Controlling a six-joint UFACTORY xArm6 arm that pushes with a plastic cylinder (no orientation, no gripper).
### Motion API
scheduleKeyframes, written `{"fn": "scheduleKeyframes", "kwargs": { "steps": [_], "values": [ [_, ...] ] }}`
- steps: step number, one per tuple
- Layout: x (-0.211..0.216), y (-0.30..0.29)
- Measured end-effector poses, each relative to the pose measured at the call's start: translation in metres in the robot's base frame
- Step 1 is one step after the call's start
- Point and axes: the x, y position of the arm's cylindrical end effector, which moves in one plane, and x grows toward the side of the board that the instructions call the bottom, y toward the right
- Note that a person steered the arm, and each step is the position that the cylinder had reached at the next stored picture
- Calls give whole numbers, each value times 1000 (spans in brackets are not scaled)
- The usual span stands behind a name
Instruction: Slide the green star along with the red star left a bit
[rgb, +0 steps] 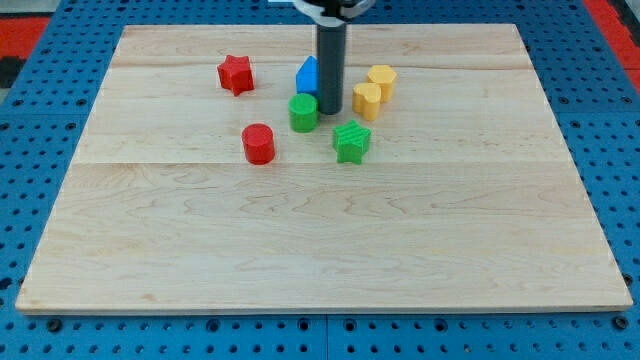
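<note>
Camera view: green star (351, 142), centre frame, likely light, rigid, free-sliding; my tip (331, 110), no gripper fitted, should push its right flank toward red star (235, 74).

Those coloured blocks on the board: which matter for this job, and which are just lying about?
In the job:
green star
red star
my tip, up-left of the green star

Lying about:
green cylinder
red cylinder
blue block
two yellow blocks
</note>
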Motion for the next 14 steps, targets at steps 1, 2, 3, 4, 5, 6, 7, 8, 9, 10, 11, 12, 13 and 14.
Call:
{"fn": "scheduleKeyframes", "kwargs": {
  "steps": [1, 2, 3, 4, 5, 6, 7, 8, 9, 10, 11, 12, 13, 14],
  "values": [
    [3, -32],
    [3, -20],
    [2, 36],
    [34, 41],
    [45, 41],
    [45, 48],
    [54, 89],
    [95, 77],
    [84, 45],
    [64, 27],
    [56, -1],
    [57, -41],
    [60, -43],
    [72, -42]
  ]
}}
